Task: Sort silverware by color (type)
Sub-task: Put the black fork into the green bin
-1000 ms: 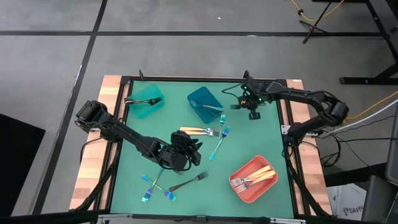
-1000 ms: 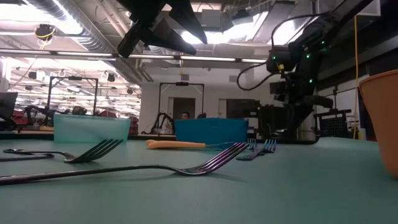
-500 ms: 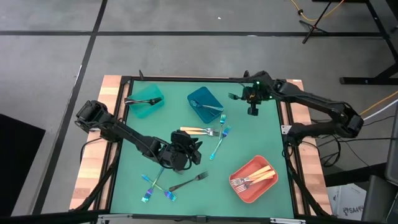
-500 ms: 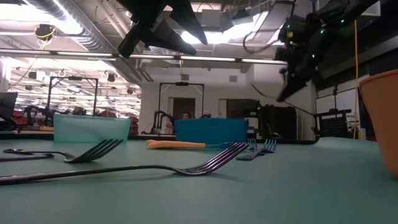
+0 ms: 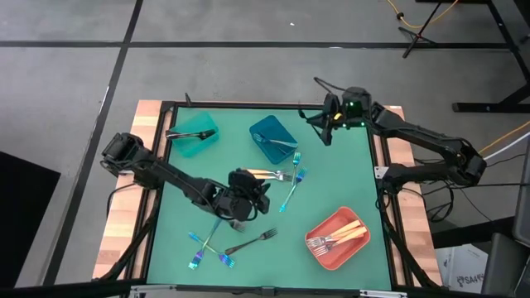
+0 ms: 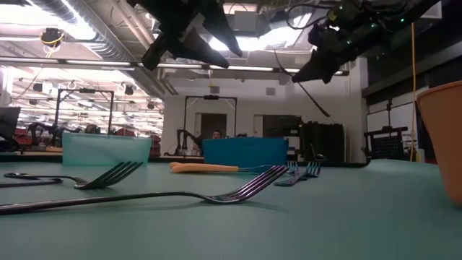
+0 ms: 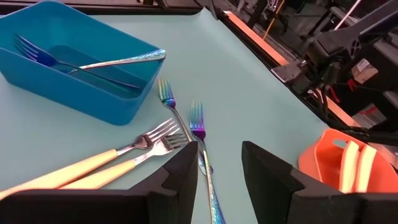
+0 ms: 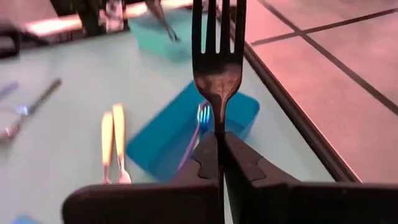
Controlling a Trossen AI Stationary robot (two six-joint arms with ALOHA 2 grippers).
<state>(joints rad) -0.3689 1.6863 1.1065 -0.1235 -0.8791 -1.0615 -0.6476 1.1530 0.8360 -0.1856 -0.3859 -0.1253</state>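
My right gripper [image 5: 329, 128] is up over the table's far edge, to the right of the blue bin, shut on a black fork [image 8: 217, 68]. My left gripper [image 7: 217, 163] hovers open above the middle of the table. Below its fingers lie two iridescent forks [image 7: 186, 118] and two gold-handled forks [image 7: 134, 152], flat on the mat. Further iridescent forks [image 5: 199, 246] and a dark fork [image 5: 252, 242] lie toward the near edge. The low view shows both grippers high above the mat. My right gripper pinches the black fork's handle [image 8: 217, 121] just behind the head, between its two fingers. The fork lies along the fingers, its tines sticking out past the fingertips. It is lifted clear of the table. The rest of the handle is hidden between the fingers.
A teal bin [image 5: 195, 134] at the far left holds a dark fork. The blue bin [image 5: 273, 136] holds iridescent forks, and a coral bin [image 5: 335, 237] at the near right holds gold-handled forks. Bare green mat [image 5: 339, 182] lies right of centre.
My right gripper has risen with the black fork and moved toward the table's far edge and a little left. It has also tipped, so the fork now points out over the blue bin. My left gripper has stayed about where it was, still open.
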